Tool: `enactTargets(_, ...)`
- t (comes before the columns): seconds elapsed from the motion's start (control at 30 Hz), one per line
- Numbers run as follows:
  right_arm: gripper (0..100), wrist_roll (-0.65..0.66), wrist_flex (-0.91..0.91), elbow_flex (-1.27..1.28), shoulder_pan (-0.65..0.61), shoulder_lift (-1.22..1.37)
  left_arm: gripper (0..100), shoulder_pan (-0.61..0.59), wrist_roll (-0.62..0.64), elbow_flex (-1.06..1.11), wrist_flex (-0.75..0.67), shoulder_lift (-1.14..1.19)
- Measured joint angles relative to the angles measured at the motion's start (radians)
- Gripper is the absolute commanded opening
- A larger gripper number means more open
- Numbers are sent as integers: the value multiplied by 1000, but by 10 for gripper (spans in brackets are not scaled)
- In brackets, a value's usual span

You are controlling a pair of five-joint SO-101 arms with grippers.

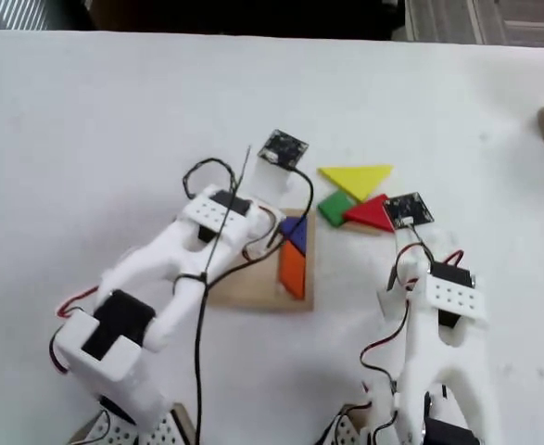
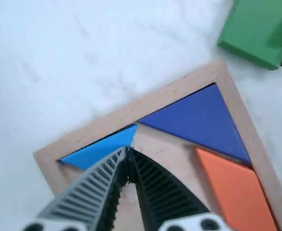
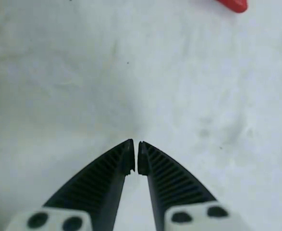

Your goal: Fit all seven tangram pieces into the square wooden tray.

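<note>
The left gripper (image 2: 128,156) is being held over the wooden tray (image 2: 131,111), jaws pressed together and empty, tips at the light blue piece (image 2: 95,151). The dark blue triangle (image 2: 198,120) and the orange piece (image 2: 237,185) are being cradled in the tray (both flat). The green piece (image 1: 335,206), the yellow triangle (image 1: 357,178) and the red triangle (image 1: 369,213) are being left loose just right of the tray. The right gripper (image 3: 135,159), jaws nearly touching, is being held over the table (image 1: 114,111) near the red triangle.

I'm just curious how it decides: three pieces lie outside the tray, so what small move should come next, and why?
Probably the right arm should open its jaws and ease toward the red triangle. Its jaws are shut over bare table, that piece lies nearest, and the tray has bare floor left.
</note>
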Motion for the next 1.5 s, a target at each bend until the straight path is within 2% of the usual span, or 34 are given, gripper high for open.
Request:
enactTargets(0.53, 19, 0, 0, 0, 0, 0, 22, -29, 2, 0, 6, -12)
enactTargets(0.87, 18, 0, 0, 0, 0, 0, 22, -35, 2, 132, 20, -265)
enactTargets(1.03, 21, 0, -15, 0, 0, 0, 23, -187, 2, 149, 17, -339)
enactTargets(1.17, 21, 0, -18, 0, 0, 0, 23, -318, 12, 169, -81, -318)
enactTargets(1.33, 21, 0, -18, 0, 0, 0, 23, -344, 117, 170, -146, -244)
enactTargets(1.5, 22, 0, 0, -41, 0, 0, 23, -351, 120, 172, -155, -244)
